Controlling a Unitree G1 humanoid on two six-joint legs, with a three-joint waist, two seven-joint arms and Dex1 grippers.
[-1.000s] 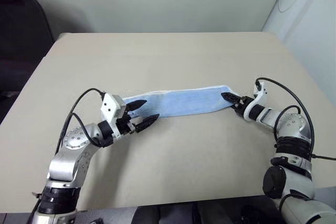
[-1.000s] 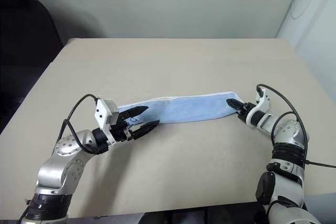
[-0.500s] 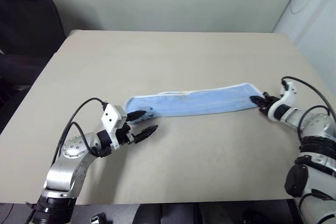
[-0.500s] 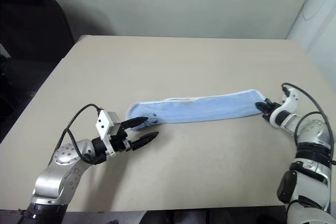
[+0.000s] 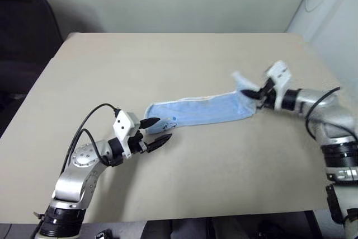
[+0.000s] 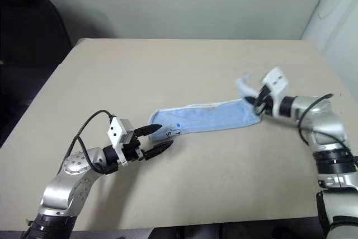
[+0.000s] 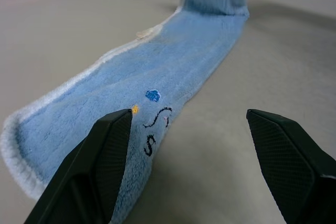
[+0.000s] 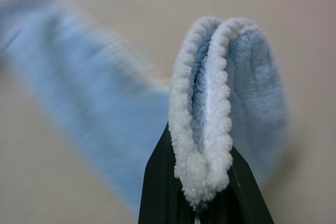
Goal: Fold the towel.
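Towel [image 5: 198, 110] end in right hand [image 5: 253, 92]

Soft, even indoor light falls on the matte beige tabletop [image 5: 184, 54], without glare; the folded light blue terry towel [image 5: 196, 111] casts only a faint, thin shadow; motion blur smears the right gripper [image 5: 251, 92] and the towel end it lifts, perhaps mid-swing; the right wrist view is sharp on the white edging, the cloth behind smeared; the left wrist view softens with distance.

One towel [image 5: 201, 111], one table [image 5: 168, 60], two end effectors.
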